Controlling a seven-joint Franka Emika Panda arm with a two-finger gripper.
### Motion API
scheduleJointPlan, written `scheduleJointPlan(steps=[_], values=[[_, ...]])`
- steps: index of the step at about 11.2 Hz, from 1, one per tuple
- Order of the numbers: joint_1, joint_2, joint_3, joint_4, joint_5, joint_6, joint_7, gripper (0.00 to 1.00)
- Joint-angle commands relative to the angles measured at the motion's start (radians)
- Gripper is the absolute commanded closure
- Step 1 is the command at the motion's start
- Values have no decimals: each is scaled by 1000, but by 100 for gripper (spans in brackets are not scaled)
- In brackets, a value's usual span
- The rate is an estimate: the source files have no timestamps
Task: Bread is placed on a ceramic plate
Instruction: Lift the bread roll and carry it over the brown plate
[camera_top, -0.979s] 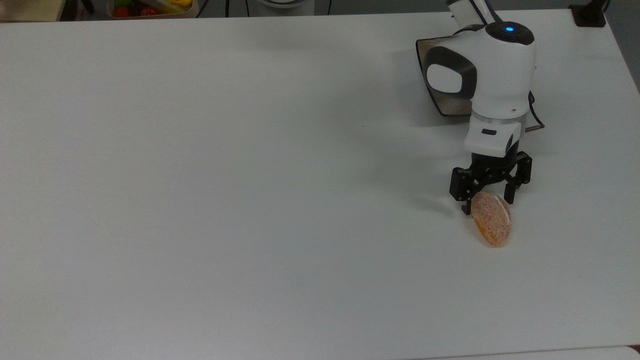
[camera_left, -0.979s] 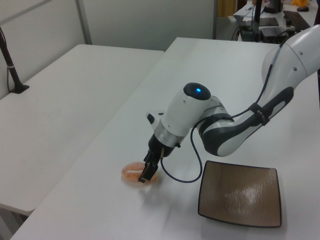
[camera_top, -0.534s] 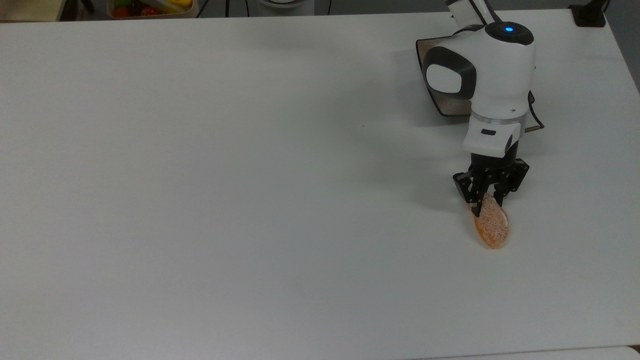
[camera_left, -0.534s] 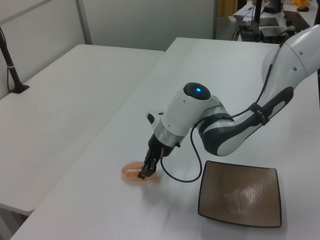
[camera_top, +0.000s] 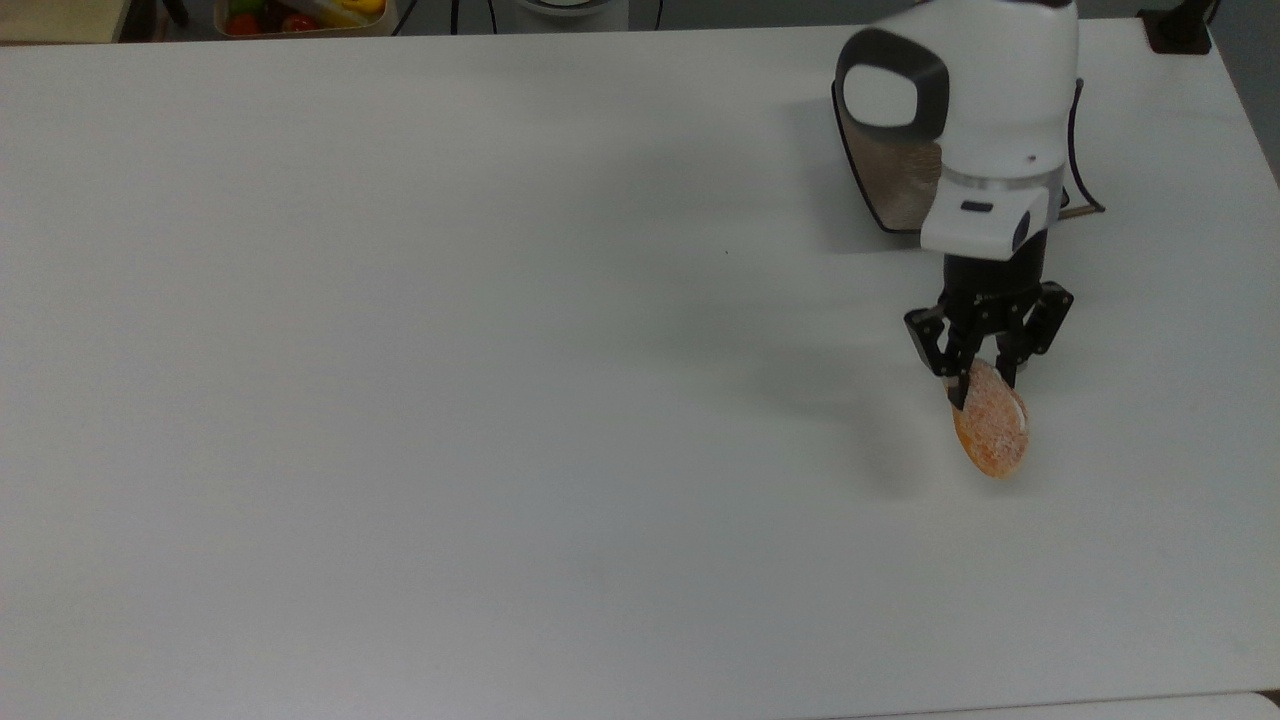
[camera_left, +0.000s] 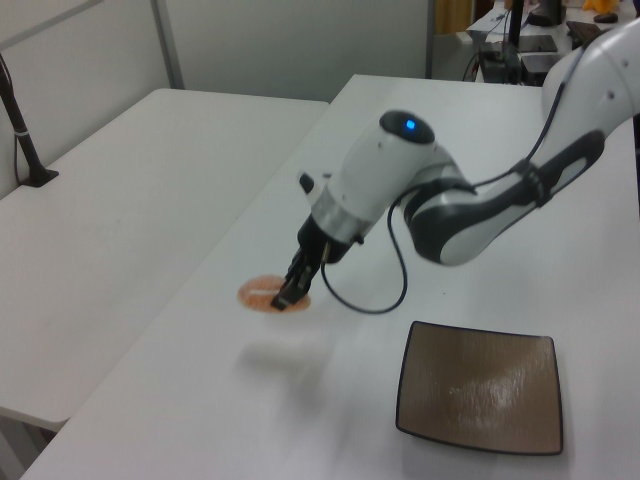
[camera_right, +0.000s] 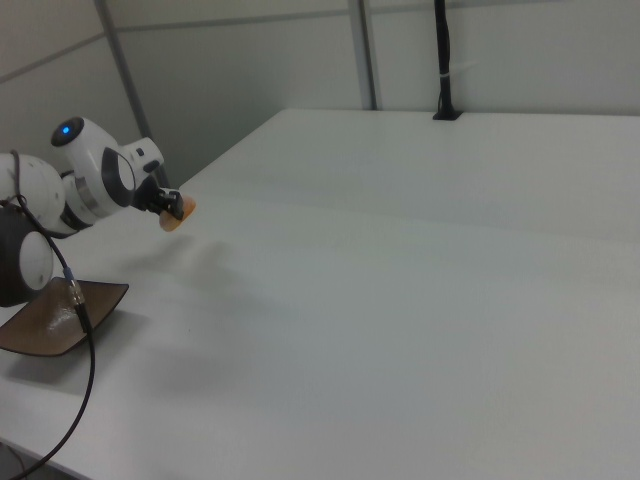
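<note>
The bread, a small orange-tan sugared bun, hangs above the white table with my gripper shut on its upper end. In the left view the bread is lifted clear, its shadow on the table below, and the gripper pinches its right end. The right view shows the bread in the air at the gripper. The square brown-grey ceramic plate lies bare on the table; in the top view the ceramic plate is mostly hidden behind my arm.
A tray of colourful fruit sits beyond the table's far edge in the top view. A black cable loops from my wrist. A black post stands at the far table edge in the right view.
The gripper closed on the bread and then lifted it off the table; the arm has risen and the bread's shadow now lies apart from it.
</note>
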Motion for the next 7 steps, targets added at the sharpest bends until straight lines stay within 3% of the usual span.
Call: scheduleJointPlan(steps=[1,4,7], values=[[-16,-214,-1,-131,10,-178,29,59],[-19,-360,-1,-136,101,-399,21,59],[-16,-530,0,-236,187,-536,1,59]])
